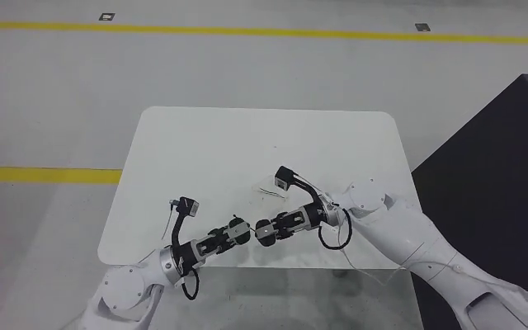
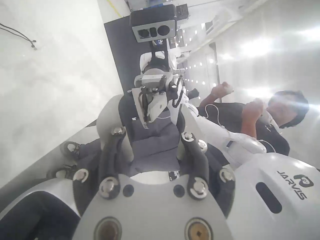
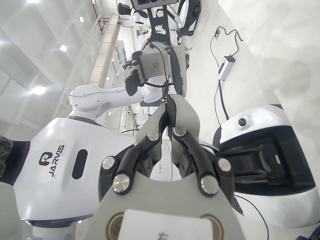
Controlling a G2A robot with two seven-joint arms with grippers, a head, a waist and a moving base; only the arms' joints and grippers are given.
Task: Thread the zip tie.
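Thin black zip ties [image 1: 268,192] lie loose on the white table [image 1: 206,148], a little beyond both grippers; in the left wrist view these zip ties [image 2: 18,33] rest untouched on the tabletop. My left gripper [image 1: 239,232] and right gripper [image 1: 265,229] face each other tip to tip over the table's front part. The left gripper [image 2: 147,126] is open, its fingers wide apart with a thin black zip tie from the right gripper between them. The right gripper [image 3: 170,101] is shut, pads pressed together; the thin zip tie is pinched between them. Opposite it the left gripper [image 3: 156,76] stands spread.
The table's front edge [image 1: 247,266] runs just below the two grippers. A dark panel [image 1: 487,165] stands at the table's right side. The far and left parts of the tabletop are bare.
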